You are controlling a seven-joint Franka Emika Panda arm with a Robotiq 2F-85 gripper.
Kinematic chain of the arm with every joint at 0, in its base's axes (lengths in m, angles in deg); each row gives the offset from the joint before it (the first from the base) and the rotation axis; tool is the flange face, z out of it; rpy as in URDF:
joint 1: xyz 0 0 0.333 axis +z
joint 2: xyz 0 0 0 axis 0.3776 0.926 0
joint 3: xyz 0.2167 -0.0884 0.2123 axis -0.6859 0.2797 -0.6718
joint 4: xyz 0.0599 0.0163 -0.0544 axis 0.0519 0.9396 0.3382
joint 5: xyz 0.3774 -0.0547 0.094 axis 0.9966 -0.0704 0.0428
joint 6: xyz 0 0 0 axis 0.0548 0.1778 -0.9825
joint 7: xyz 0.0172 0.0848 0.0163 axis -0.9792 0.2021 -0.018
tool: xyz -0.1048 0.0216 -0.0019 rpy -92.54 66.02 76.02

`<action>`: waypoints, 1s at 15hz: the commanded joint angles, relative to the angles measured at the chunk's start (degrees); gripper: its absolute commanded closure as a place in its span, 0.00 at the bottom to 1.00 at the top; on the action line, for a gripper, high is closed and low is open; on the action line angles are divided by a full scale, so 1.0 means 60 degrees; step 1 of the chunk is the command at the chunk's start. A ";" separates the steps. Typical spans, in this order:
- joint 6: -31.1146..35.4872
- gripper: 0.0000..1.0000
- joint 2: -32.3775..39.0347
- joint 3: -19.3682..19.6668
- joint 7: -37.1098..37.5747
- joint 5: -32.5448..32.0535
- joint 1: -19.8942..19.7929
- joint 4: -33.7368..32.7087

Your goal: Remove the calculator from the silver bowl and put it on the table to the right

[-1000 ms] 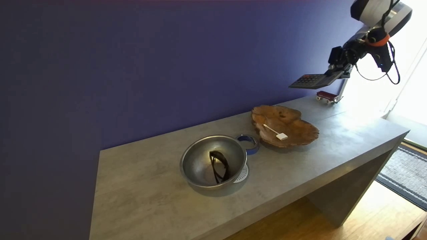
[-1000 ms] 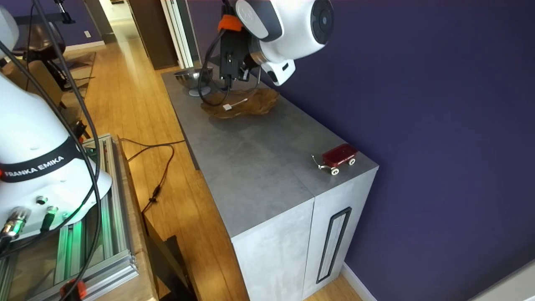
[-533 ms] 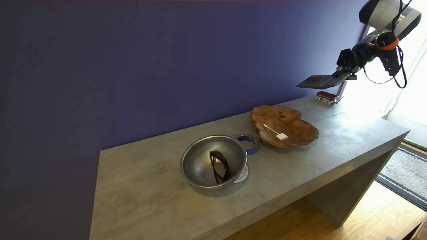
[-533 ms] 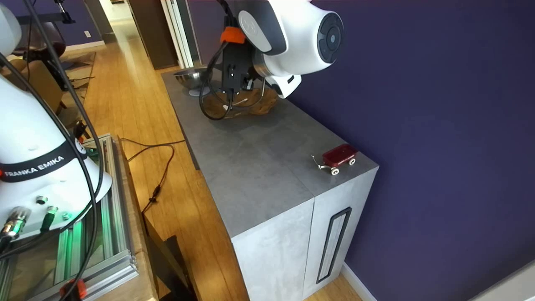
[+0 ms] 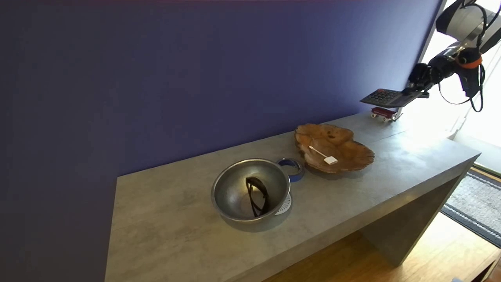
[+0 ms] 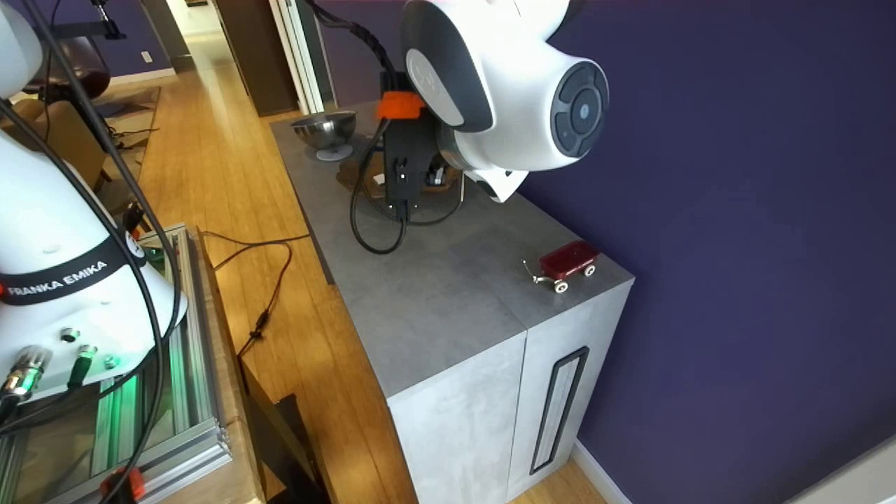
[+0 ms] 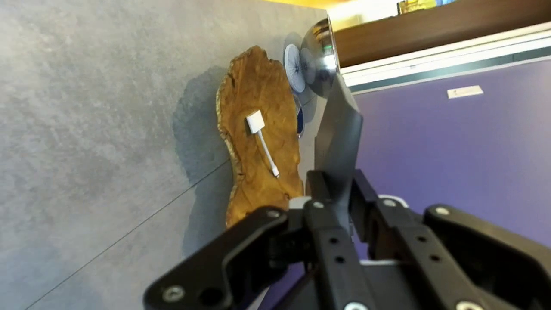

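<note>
Above the surface (image 5: 325,196), the pincer (image 7: 339,186) grips the calculator (image 5: 385,98); the left bowl (image 5: 233,192) holds something dark (image 5: 261,187), the right dish (image 5: 346,152) an adapter (image 7: 255,122).

Wht adptr (image 7: 255,121) lies in brn wood dish (image 7: 263,84).

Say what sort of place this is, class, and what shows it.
Probably a home or office room used for robot work: a wooden floor, a toy wagon and a white arm marked FRANKA EMIKA.
</note>
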 commanded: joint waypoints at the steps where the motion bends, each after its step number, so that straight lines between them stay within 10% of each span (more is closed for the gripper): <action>1: 0.0216 0.82 0.0073 0.0119 -0.0014 0.0151 -0.0124 -0.0032; 15: 0.2044 0.96 0.1907 0.0138 -0.0377 0.2465 -0.0569 -0.1136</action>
